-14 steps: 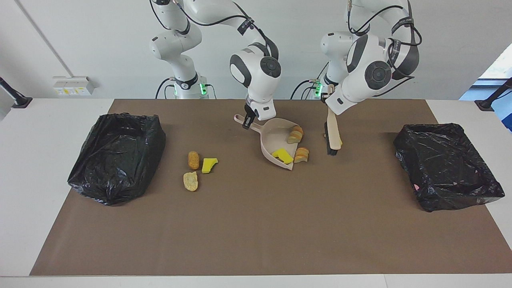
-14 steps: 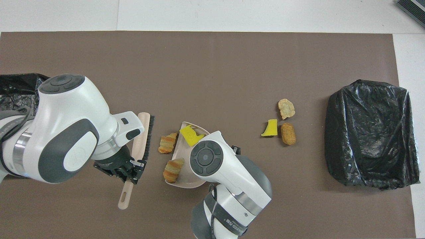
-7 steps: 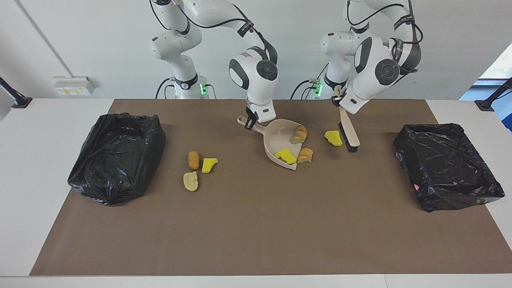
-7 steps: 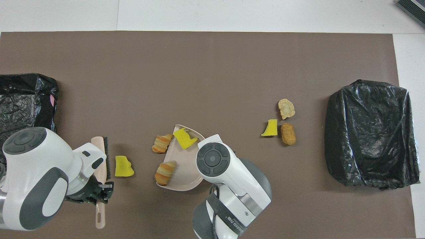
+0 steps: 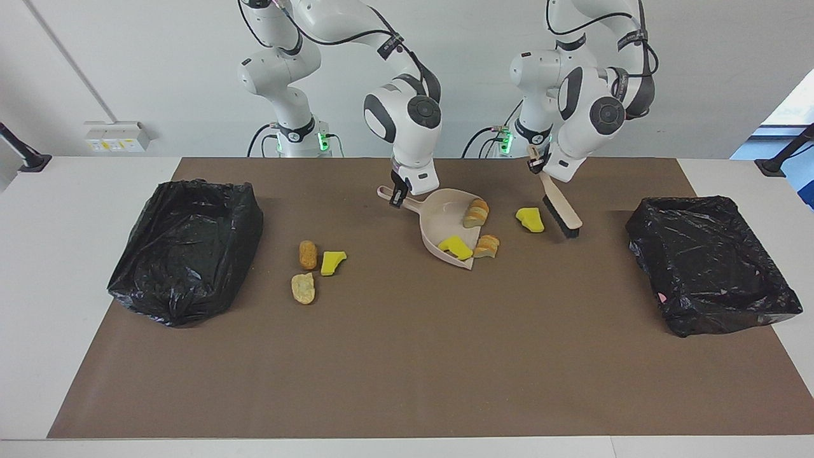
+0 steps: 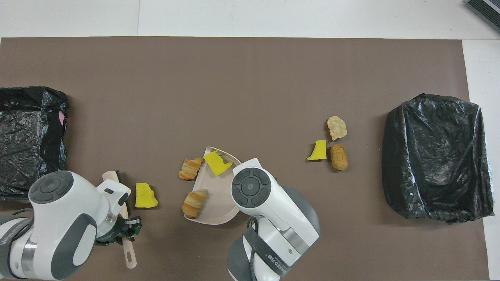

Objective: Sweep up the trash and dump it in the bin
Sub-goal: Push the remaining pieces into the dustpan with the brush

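My right gripper (image 5: 397,191) is shut on the handle of the beige dustpan (image 5: 442,219), which rests on the mat. A yellow sponge chunk (image 5: 455,247) lies in the pan, also seen from overhead (image 6: 217,163). One bread piece (image 5: 475,213) lies on the pan's rim and another (image 5: 488,246) at its lip. My left gripper (image 5: 537,164) is shut on the beige brush (image 5: 561,213), which hangs tilted with its bristles low. A yellow chunk (image 5: 530,219) lies on the mat between brush and pan. Three more scraps (image 5: 308,254) lie toward the right arm's end.
A black-lined bin (image 5: 184,248) stands at the right arm's end of the table and another (image 5: 709,261) at the left arm's end. In the overhead view the right arm hides the dustpan's handle. The brown mat (image 5: 407,356) covers the table.
My left gripper has carried the brush away from the dustpan toward the left arm's end, uncovering a yellow chunk on the mat. The dustpan has shifted slightly with its scraps.
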Action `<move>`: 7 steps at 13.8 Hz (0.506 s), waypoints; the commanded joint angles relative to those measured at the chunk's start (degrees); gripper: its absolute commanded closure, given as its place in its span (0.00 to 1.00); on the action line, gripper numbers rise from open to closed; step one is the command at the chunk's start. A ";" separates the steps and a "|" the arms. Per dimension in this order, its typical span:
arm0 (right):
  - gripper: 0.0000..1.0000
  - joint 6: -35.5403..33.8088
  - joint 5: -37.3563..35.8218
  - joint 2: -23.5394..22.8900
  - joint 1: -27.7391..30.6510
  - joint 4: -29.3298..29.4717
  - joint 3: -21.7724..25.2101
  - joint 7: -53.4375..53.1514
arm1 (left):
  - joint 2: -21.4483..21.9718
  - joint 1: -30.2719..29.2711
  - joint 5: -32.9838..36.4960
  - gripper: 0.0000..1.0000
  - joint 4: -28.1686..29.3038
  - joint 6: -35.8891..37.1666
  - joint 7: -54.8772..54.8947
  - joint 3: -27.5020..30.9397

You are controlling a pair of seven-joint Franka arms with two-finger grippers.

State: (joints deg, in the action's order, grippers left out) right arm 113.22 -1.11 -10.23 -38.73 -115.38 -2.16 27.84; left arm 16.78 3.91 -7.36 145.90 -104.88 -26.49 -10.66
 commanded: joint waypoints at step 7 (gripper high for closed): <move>1.00 0.42 1.11 1.01 0.40 -1.25 -0.30 1.60 | -4.82 12.87 -7.92 1.00 -5.26 -2.17 -1.99 0.03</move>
State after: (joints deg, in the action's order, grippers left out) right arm 113.22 -1.11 -10.23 -38.73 -115.39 -2.16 27.84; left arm 13.31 14.10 -13.22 142.78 -106.81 -27.63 -11.28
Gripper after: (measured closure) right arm 0.678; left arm 0.740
